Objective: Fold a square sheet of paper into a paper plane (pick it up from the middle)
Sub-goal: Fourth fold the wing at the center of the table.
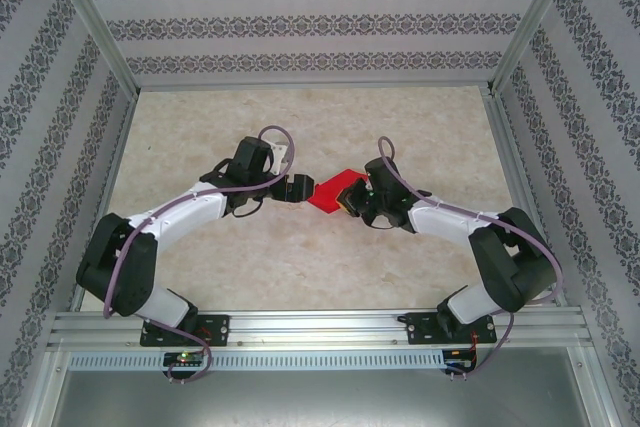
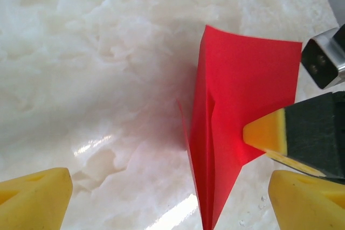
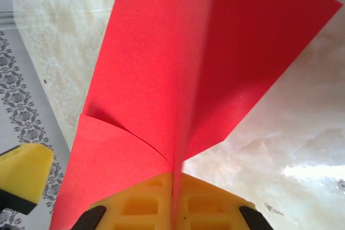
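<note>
The right gripper is pinched tight on the centre crease of the red paper plane, mid-table. The crease's end vanishes between its yellow pads. The left gripper, at the plane's 9 o'clock overhead, gapes wide, holding nothing. In the left wrist view the plane's point is cut off at 6 o'clock.

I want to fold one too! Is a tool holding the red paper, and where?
The right tool is shut on the red folded paper, pinching its centre fold. The left tool is open, holding nothing.
</note>
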Available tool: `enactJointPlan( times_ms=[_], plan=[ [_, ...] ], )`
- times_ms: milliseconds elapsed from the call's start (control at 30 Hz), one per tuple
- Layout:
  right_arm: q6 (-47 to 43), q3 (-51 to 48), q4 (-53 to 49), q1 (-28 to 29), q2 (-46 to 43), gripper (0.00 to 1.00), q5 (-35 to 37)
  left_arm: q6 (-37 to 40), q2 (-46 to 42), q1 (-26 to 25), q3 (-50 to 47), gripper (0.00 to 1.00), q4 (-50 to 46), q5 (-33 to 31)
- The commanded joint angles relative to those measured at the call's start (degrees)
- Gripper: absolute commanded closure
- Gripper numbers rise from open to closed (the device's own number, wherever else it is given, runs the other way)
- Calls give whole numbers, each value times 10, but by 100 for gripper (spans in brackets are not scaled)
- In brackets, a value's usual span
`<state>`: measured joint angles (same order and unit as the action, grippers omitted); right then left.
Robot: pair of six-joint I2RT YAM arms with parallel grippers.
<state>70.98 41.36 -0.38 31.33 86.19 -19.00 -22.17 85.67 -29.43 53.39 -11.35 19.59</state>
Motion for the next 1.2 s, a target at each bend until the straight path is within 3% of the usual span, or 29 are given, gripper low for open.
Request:
enactJointPlan(
  times_ms=[0,200,400,867,1167],
  plan=[
    [-19,43,-22,-4,5,95,0,49,-28,-7,-6,5,35,-18],
    [-54,103,-63,-3,23,95,-2,60,-70,-7,-17,6,50,-53],
    [-70,135,-101,8,48,95,2,75,-77,-9,-36,7,80,-23],
    [10,88,-61,-3,80,94,-33,203,33,-64,-69,24,157,-12],
    [25,100,-70,-25,101,94,-86,269,85,-65,-91,30,231,29]
  ],
)
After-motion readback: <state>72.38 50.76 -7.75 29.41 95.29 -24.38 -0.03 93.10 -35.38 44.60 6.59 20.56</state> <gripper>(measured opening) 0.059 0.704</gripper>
